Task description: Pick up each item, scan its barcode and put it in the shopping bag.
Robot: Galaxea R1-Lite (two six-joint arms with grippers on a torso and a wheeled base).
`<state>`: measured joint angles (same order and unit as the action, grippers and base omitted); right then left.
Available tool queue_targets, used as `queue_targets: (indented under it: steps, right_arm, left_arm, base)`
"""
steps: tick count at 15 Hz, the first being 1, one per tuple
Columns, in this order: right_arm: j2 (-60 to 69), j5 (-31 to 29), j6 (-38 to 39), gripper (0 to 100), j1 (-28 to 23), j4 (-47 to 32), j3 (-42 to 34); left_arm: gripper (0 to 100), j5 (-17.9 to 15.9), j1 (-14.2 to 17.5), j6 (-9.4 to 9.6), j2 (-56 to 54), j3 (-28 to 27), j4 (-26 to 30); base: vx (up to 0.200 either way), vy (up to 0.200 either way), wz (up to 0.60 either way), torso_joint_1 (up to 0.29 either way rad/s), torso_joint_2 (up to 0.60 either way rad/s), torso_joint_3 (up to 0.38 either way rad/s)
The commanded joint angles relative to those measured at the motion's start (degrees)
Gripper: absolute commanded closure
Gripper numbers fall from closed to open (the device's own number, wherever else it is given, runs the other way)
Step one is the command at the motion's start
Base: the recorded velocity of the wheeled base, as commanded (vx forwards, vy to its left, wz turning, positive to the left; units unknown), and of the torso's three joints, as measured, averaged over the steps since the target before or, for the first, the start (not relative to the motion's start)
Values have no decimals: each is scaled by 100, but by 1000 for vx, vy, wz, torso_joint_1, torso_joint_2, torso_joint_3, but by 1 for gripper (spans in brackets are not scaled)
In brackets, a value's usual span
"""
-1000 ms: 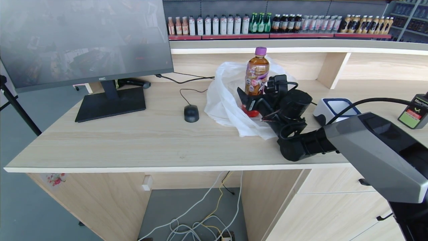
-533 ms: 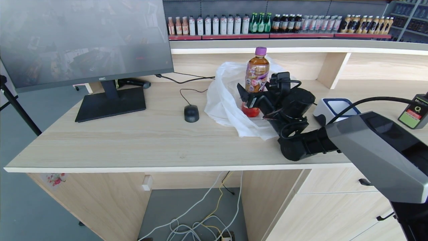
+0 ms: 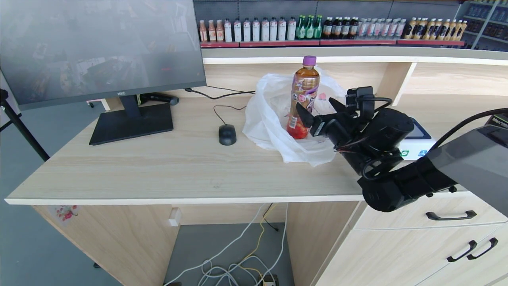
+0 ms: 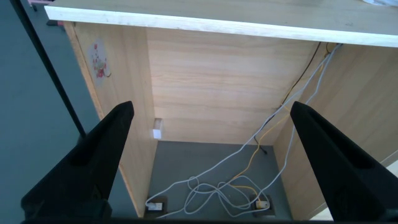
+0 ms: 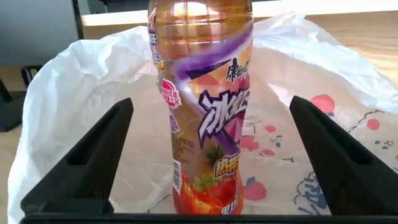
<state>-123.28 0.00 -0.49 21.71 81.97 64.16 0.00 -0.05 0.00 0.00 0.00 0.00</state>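
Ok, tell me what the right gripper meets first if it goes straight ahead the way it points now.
Most likely the bottle, upright in the shopping bag: it sits centred ahead of the open right gripper.

Pale wood counter (image 3: 158,167), monitor (image 3: 99,47), bottle shelves (image 3: 317,29) behind, grey floor (image 3: 24,246).

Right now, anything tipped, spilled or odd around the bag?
Nothing stands out. The bottle stands upright in the shopping bag, cap on, no spill visible; the right gripper is open, not touching it.
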Motion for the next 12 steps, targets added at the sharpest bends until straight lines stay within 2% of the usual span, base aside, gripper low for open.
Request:
queue_targets:
  steps: [1,4,6,10,12]
  right_arm:
    - [1219,-9,31,0,-71,733,-1696]
    - [2265,-26,93,0,-106,803,-3287]
    - [2775,-26,101,0,-97,803,-3885]
    - [3364,-26,128,0,-79,803,-4271]
    - [3829,-26,119,0,-79,803,-4755]
  left_arm:
    - [0,0,5,0,0,0,0]
    - [0,0,-4,0,0,0,0]
    - [0,0,5,0,0,0,0]
    - [0,0,-4,18,0,0,0]
    - [0,0,5,18,0,0,0]
  base:
    - [0,0,0,0,0,0]
    - [0,0,0,0,0,0]
    - [0,0,0,0,0,0]
    - [0,0,0,0,0,0]
    - [0,0,0,0,0,0]
